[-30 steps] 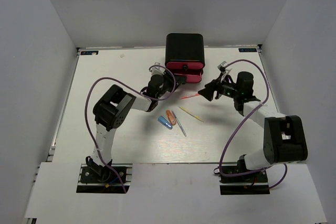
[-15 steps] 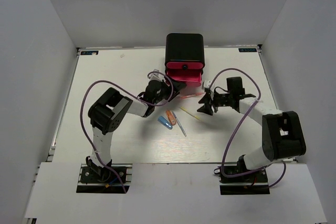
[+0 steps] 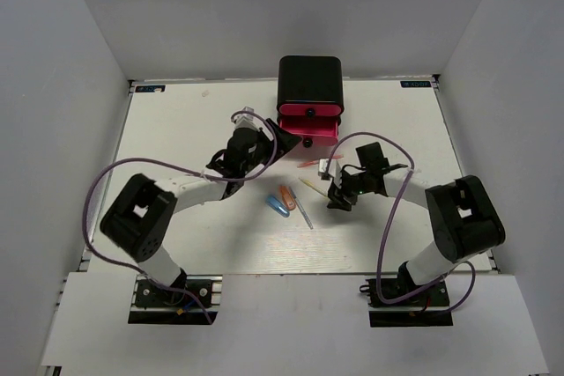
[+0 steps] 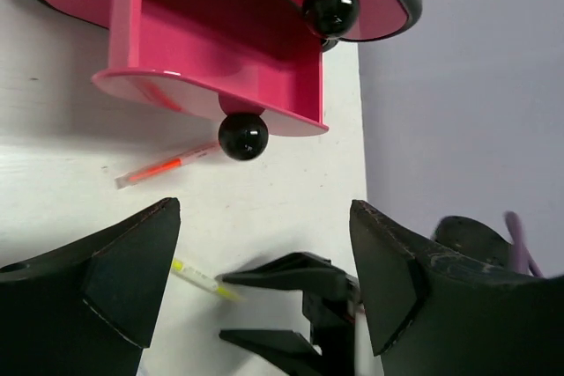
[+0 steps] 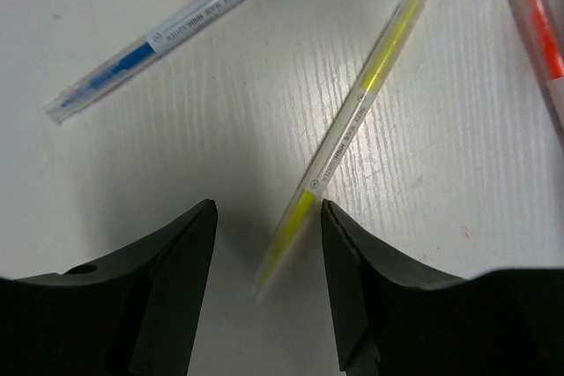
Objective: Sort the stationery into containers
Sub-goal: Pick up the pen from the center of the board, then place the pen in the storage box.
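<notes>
From above, the black cabinet (image 3: 310,81) sits at the far side of the desk (image 3: 176,129), its lowest pink drawer (image 3: 308,135) standing out from the front. The left wrist camera shows that drawer's knob (image 4: 242,136) just ahead of the left end effector (image 4: 264,217), whose fingers are spread wide and hold nothing, with the pink-orange pen (image 4: 167,165) lying beyond.

The right wrist camera shows the right end effector (image 5: 266,217) spread, straddling the near end of the yellow pen (image 5: 352,129) without pinching it. The blue pen (image 5: 176,28) lies well apart. Only the overhead view shows the orange capsule (image 3: 286,197) and the blue capsule (image 3: 277,206) side by side.
</notes>
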Controlling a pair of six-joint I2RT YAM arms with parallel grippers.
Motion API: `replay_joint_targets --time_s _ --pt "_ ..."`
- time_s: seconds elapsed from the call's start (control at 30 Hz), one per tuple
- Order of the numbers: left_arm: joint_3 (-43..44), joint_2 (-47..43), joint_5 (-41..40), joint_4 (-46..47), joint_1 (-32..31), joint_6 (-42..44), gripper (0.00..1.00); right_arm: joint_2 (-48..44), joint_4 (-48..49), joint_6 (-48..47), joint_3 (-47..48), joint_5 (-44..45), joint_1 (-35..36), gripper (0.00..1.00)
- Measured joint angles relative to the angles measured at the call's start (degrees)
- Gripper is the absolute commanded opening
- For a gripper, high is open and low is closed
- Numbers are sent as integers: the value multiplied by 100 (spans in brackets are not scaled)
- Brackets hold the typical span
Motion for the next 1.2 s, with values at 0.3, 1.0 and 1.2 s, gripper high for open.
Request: replay_joint_targets --time_s 0.3,1.0,1.2 --pt "-236 -1451 -592 -1823 0 1156 94 243 326 146 107 527 302 5" --pt "96 -1598 -601 -3982 -2 905 100 -761 656 752 1851 782 221 0" --pt "94 -1528 -525 -3978 -2 844 100 131 682 105 2544 931 111 2"
